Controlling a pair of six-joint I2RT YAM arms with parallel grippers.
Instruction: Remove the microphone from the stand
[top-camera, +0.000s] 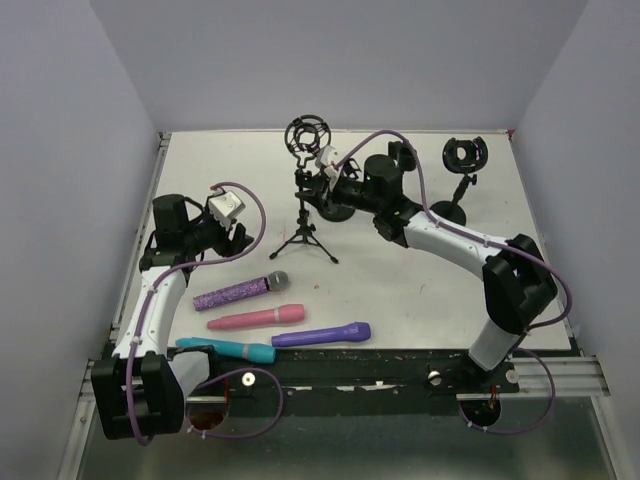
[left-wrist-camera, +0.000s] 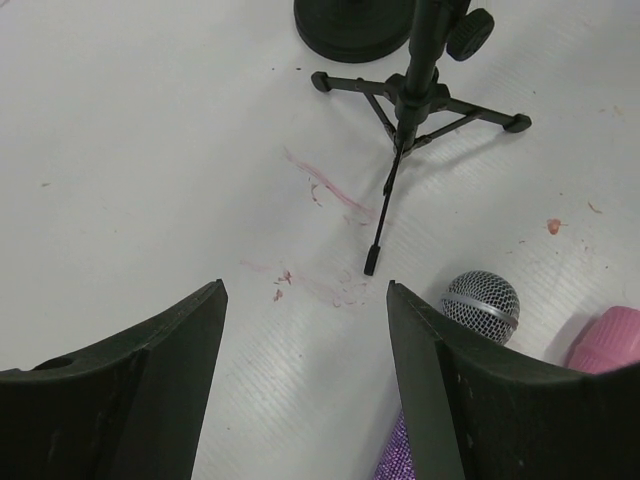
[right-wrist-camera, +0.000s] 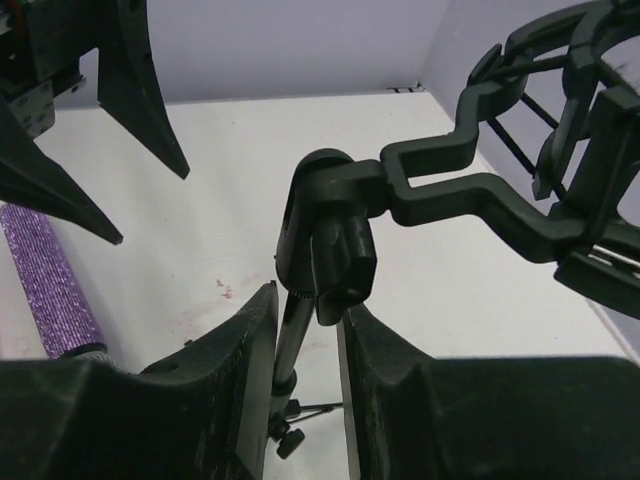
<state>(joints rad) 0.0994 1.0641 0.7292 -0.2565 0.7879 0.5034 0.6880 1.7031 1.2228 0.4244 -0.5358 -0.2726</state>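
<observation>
White tabletop (left-wrist-camera: 150, 150): left pincer (left-wrist-camera: 305, 290) gapes open, glittery purple microphone (left-wrist-camera: 480, 305) beside one finger; right pincer (right-wrist-camera: 307, 300) straddles tripod stand (right-wrist-camera: 330, 215) post, grip uncertain.

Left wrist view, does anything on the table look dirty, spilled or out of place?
Yes: pinkish-red smears streak the white table beside the near leg of the tripod stand, with smaller flecks closer to the camera. They look like dried scuffs or residue rather than a fresh spill. The stand is upright.
</observation>
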